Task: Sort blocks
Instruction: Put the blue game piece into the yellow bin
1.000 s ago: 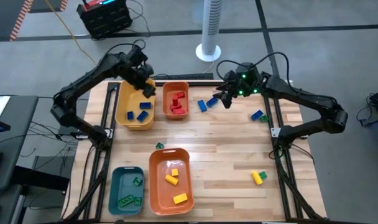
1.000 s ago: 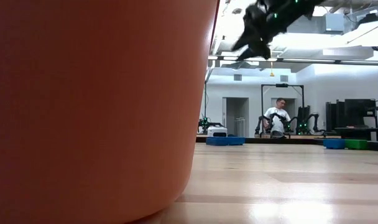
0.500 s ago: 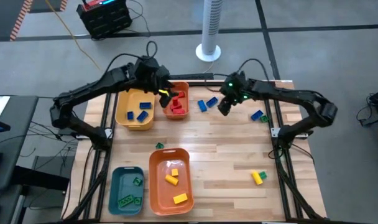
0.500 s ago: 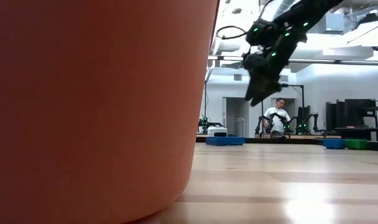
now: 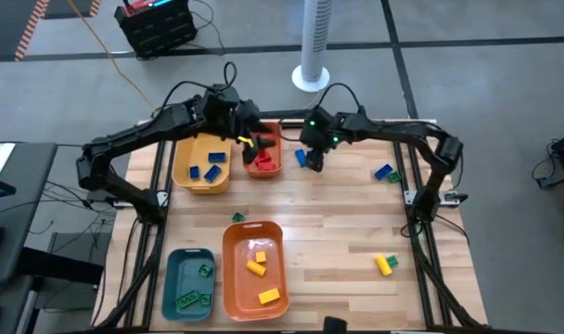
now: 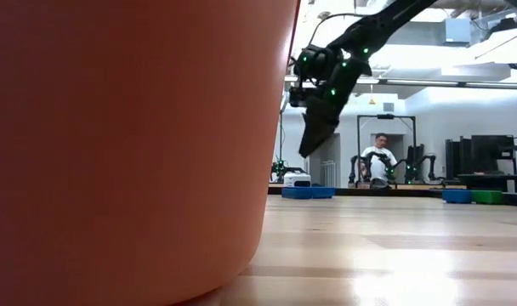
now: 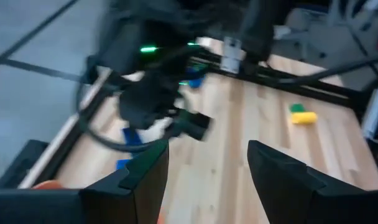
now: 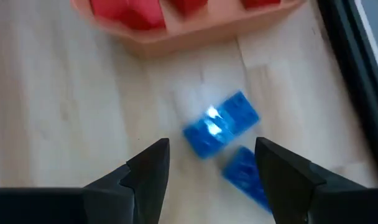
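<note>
My right gripper (image 5: 314,160) (image 8: 211,149) hovers open just above two blue blocks (image 8: 221,127) (image 5: 301,158) that lie flat on the wood beside the far orange bin (image 5: 262,148). Its fingers are still above them without touching. The low view shows it hanging fingers-down (image 6: 309,146). My left gripper (image 5: 252,143) (image 7: 207,152) is open and empty above that same bin, which holds red blocks. More loose blocks lie on the table: a blue and green pair (image 5: 386,173), a yellow and green pair (image 5: 385,264), and a green one (image 5: 237,218).
A yellow bin (image 5: 201,162) holds blue blocks. A near orange bin (image 5: 254,269) holds yellow ones, and a teal bin (image 5: 189,281) holds green ones. The near orange bin's wall (image 6: 122,136) fills the low view's left. The two grippers are close together at the far edge.
My left gripper has moved from over the yellow bin toward the table's right, to above the far orange bin. My right gripper has swung toward the table's left and come down, tipping its fingers downward over the two blue blocks.
</note>
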